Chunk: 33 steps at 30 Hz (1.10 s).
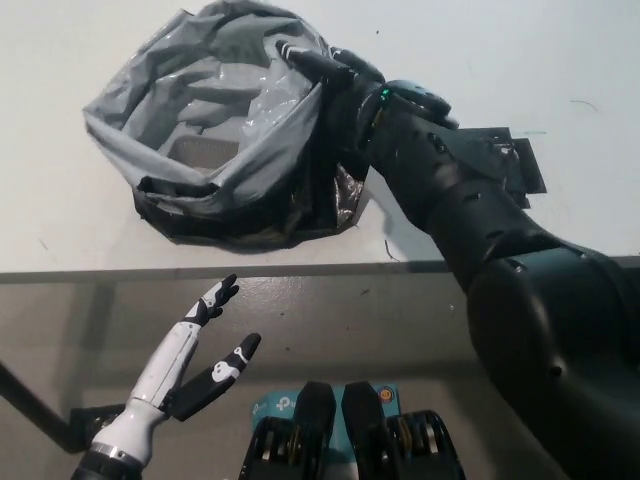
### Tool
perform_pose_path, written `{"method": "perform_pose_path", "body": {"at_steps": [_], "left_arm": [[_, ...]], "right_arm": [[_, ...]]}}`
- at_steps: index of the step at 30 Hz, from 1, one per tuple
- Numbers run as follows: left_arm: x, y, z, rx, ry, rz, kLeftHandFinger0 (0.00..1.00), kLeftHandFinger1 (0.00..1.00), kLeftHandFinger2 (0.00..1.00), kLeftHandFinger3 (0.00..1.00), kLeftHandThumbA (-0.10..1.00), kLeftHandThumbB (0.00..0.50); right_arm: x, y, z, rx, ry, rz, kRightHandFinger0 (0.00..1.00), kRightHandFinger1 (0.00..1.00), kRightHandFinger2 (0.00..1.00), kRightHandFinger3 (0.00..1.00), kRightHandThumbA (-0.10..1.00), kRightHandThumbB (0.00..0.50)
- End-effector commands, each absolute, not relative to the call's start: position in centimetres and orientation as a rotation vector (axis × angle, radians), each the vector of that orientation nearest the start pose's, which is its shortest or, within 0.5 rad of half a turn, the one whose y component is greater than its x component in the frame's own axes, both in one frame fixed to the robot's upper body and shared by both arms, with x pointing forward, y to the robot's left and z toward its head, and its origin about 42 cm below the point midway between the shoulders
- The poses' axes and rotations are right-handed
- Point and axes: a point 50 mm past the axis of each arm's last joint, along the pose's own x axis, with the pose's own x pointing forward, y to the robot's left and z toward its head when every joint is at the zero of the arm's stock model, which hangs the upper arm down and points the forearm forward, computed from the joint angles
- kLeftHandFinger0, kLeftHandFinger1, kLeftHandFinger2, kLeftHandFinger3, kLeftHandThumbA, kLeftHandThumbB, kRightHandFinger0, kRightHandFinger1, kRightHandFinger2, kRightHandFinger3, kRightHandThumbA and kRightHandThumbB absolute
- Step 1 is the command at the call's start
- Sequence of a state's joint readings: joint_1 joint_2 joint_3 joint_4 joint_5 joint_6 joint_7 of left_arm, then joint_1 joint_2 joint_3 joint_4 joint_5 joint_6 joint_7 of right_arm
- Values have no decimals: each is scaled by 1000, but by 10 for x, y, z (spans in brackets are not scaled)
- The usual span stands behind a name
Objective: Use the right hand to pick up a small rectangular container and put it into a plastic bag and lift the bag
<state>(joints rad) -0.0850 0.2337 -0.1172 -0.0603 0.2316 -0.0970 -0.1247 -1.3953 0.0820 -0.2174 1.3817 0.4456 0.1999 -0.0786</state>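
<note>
The right hand [330,70], black and glossy, lies over the right rim of the plastic bag [215,130]; its fingers [305,55] curl down over that edge and are opening to let go of the film; the dark, rounded forearm runs back from the fingers toward the lower right of the view

The bag sits on the white table [60,230], slumped and crumpled; its mouth gapes open to the left of the right hand's fingers, showing a grey, shiny, heavily creased inner lining, while the outer skin is black and glints along its wrinkles beneath and beside the fingers; inside the mouth, well to the left of those fingers, a pale rectangular shape with a flat face shows through the folds, the small rectangular container [205,152], resting low in the bag near its dark lower lip

Just beyond the right forearm, a flat black piece [515,160] with squared edges lies on the table

The left hand [195,365], white with black tips, hangs below the table's front edge, well apart from the bag; its fingers are spread apart and straight, holding nothing
</note>
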Motion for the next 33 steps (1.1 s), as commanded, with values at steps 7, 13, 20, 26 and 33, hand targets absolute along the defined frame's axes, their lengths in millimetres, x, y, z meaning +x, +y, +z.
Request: {"method": "perform_pose_path", "body": {"at_steps": [7, 13, 20, 26, 33], "left_arm": [[307, 240, 150, 503, -250, -286, 1000, 1000, 1000, 1000, 730, 177], [307, 238, 149, 498, -253, -296, 1000, 1000, 1000, 1000, 723, 171], [309, 237, 149, 491, -250, -294, 1000, 1000, 1000, 1000, 725, 179], [308, 236, 146, 494, -258, -303, 1000, 1000, 1000, 1000, 722, 172], [317, 233, 156, 493, -272, -305, 1000, 1000, 1000, 1000, 725, 168]], "right_arm": [[590, -58, 403, -294, 16, 274, 1000, 1000, 1000, 1000, 672, 435], [590, -60, 430, -452, -57, 295, 1000, 1000, 1000, 1000, 752, 419], [586, -59, 469, -644, -164, 259, 1000, 1000, 1000, 1000, 853, 466], [576, -58, 484, -733, -216, 193, 1000, 1000, 1000, 1000, 889, 476], [542, -78, 531, -737, -512, 50, 1000, 1000, 1000, 1000, 1000, 431]]}}
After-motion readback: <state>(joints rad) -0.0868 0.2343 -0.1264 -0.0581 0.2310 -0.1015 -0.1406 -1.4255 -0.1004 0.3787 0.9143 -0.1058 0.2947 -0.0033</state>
